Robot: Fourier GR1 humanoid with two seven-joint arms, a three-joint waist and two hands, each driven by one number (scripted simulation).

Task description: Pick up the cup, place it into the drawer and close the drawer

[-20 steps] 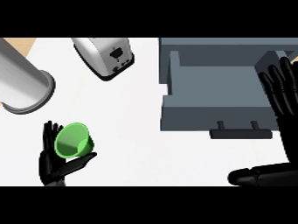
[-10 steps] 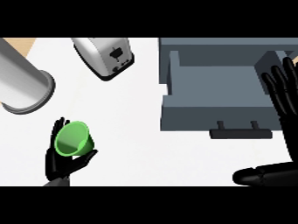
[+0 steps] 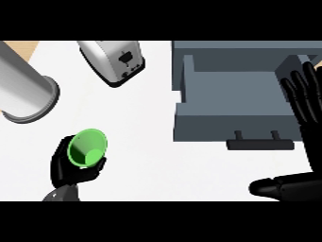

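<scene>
Left hand (image 3: 76,165) curls round the green cup (image 3: 87,148), near left; right hand (image 3: 315,108) spread flat beside the open drawer (image 3: 229,101).

Even, bright, diffuse light across whole view. White surface (image 3: 156,142) near blown out, texture not visible. Cast shadows faint: none visible beneath drawer (image 3: 233,104) front and handle (image 3: 259,142). Metal cylinder (image 3: 13,87) shows smooth light-to-dark gradient along side; toaster (image 3: 113,60) carries pale sheen on top. Green cup (image 3: 88,147) interior unevenly lit, rim slightly brighter. Black robot hand (image 3: 315,108) at right shows dull highlights on fingers. Edges soft throughout; straight lines stay straight at borders.
</scene>
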